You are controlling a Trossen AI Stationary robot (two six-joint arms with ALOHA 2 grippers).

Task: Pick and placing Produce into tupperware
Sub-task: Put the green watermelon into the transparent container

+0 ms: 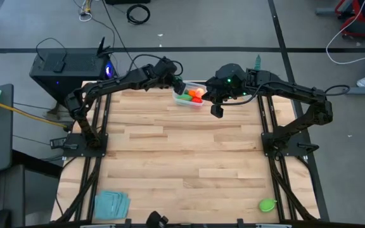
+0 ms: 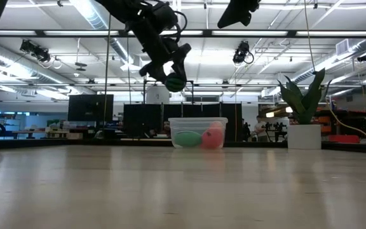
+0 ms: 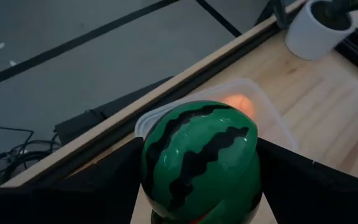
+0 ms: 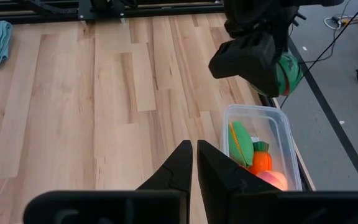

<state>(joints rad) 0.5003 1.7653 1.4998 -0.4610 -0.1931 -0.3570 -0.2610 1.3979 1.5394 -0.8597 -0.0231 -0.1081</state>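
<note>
Holding a toy watermelon (image 3: 199, 158) clamped between its fingers, the left gripper (image 2: 170, 71) hangs above the far edge of the table (image 1: 182, 164), just over the tupperware (image 4: 261, 149). The box sits at that far edge and already has a carrot (image 4: 261, 158), a green piece (image 4: 242, 142) and a peach piece (image 4: 272, 180) in it. The melon looks big against the room left, so letting go off-centre could bounce it off the rim or the pieces below and send it off the table. The right gripper (image 4: 194, 163), fingers together and empty, hovers just beside the box on the right side; a wide swing by either arm might clip the other. A potted plant (image 2: 304, 114) stands near the box, a green piece (image 1: 267, 204) lies at the near right corner, and a cloth (image 1: 111, 204) near left.
</note>
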